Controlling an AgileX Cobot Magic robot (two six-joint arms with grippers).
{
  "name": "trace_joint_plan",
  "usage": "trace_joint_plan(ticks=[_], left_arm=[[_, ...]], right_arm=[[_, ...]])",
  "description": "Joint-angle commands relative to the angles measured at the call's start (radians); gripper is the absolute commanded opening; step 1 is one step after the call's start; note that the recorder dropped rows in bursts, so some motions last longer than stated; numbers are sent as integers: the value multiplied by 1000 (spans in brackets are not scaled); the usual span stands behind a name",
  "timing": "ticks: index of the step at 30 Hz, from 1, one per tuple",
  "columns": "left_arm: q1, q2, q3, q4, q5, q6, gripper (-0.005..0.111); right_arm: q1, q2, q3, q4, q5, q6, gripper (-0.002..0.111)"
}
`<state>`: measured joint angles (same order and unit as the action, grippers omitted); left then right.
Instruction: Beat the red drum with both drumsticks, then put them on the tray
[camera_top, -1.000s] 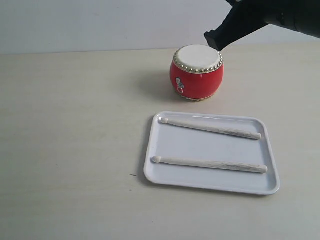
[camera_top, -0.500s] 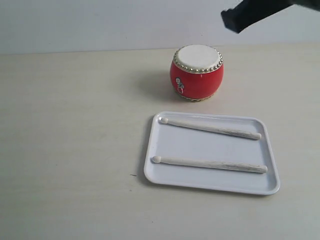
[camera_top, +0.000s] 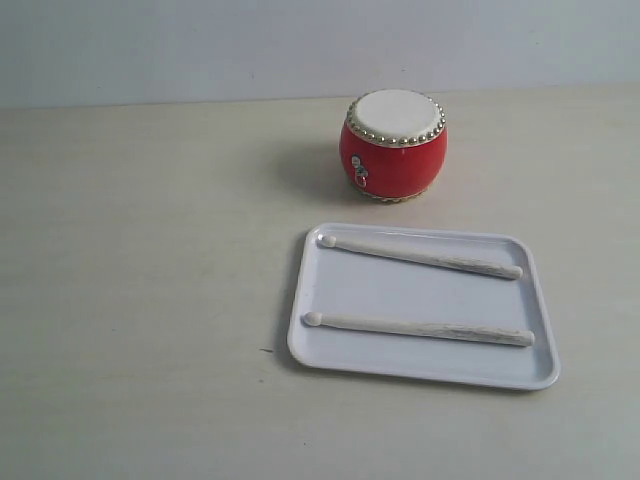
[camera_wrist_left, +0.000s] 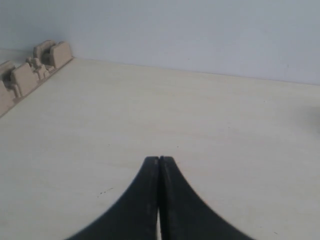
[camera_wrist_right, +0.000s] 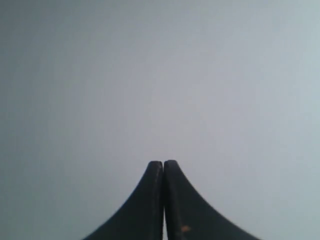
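The left tool (camera_wrist_left: 159, 161) and the right tool (camera_wrist_right: 163, 163) show only their pressed-together tips; the rest of each runs off the edge of its wrist view. The beige fittings (camera_wrist_left: 37, 62) at the rim of the table (camera_wrist_left: 200, 125) are soft-focused and cut by the picture's edge. The far side of the drum (camera_top: 393, 150) is hidden, and its metal ring (camera_top: 359, 174) is too small to make out. A dark speck (camera_top: 265, 350) on the table cannot be identified.
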<state>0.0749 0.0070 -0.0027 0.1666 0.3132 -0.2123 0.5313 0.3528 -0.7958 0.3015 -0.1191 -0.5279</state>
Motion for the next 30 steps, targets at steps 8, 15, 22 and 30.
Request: trace_joint_plan(ticks=[8, 15, 22, 30], left_arm=[[-5, -7, 3, 2, -3, -3, 0], [-5, -7, 3, 2, -3, -3, 0], [-5, -7, 3, 2, -3, -3, 0], [-5, -7, 3, 2, -1, -4, 0]], right_arm=[[-300, -294, 4, 15, 415, 7, 0], [-345, -332, 4, 18, 508, 34, 0], [-345, -348, 82, -24, 572, 196, 0], [-442, -353, 292, -205, 521, 399, 0]])
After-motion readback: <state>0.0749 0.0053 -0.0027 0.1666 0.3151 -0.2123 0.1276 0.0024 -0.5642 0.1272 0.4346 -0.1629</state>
